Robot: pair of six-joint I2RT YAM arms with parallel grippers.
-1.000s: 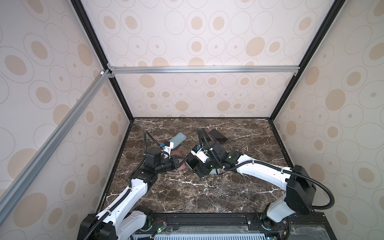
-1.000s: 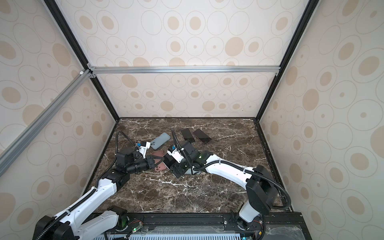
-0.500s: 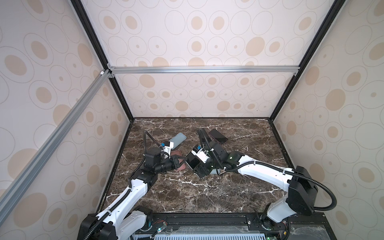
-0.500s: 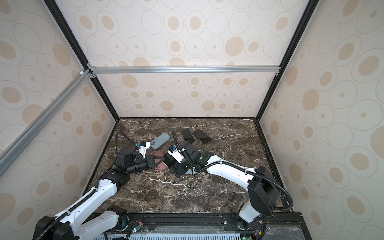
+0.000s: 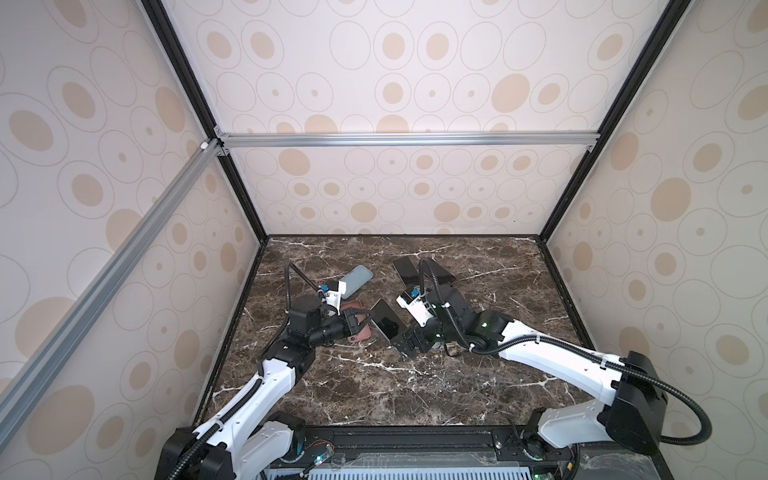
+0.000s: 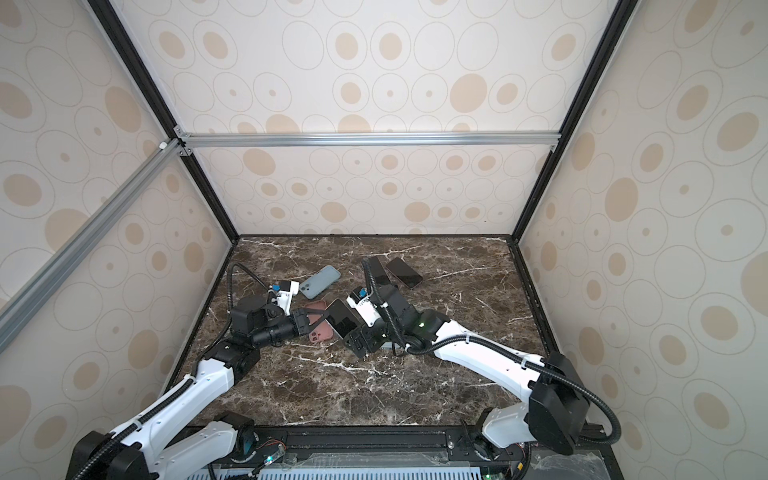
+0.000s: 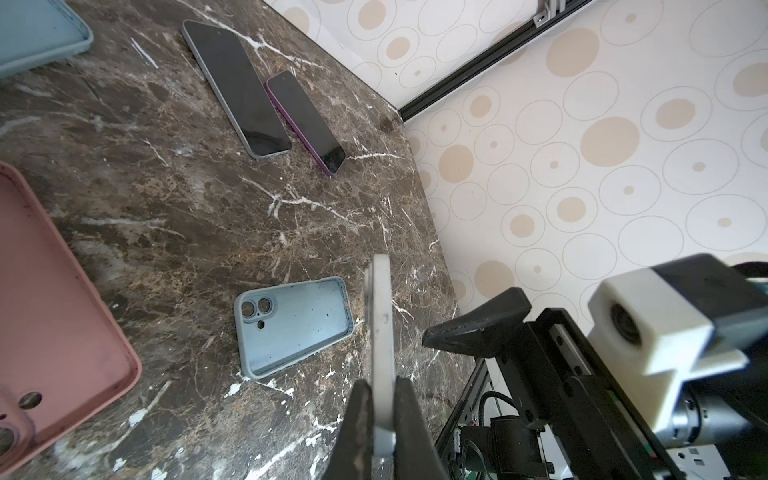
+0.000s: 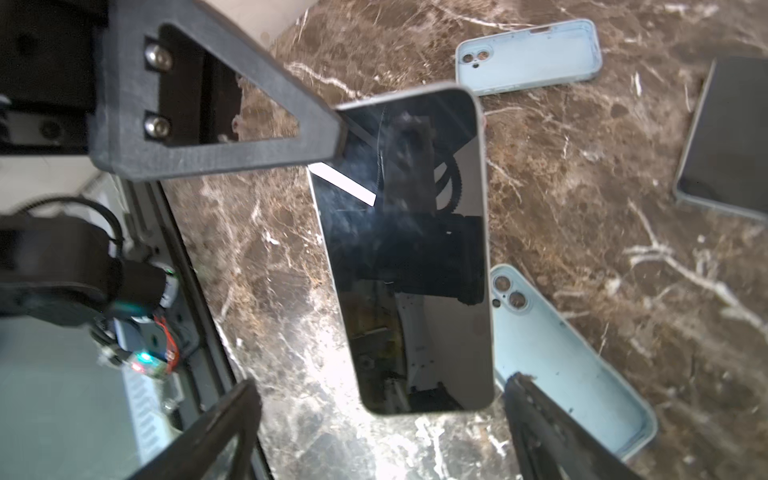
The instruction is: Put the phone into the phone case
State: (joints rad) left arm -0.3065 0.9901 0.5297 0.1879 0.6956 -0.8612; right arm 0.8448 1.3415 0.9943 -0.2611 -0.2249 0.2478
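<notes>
A silver-edged phone with a dark screen hangs tilted above the marble, and my left gripper is shut on its one end. Seen edge-on in the left wrist view, the phone sits between the two pads. My right gripper stands open at the phone's other end, a finger on each side and neither touching it. A light blue phone case lies open side up on the table just beyond the phone. A pink case lies under the left gripper.
A blue-grey case lies further back on the left. Two more phones lie side by side near the back middle, the right one purple-edged. Patterned walls close in the marble table on three sides.
My right gripper's jaws have spread wider around the phone's end. The left gripper keeps its hold, and only the right arm has clearly moved.
</notes>
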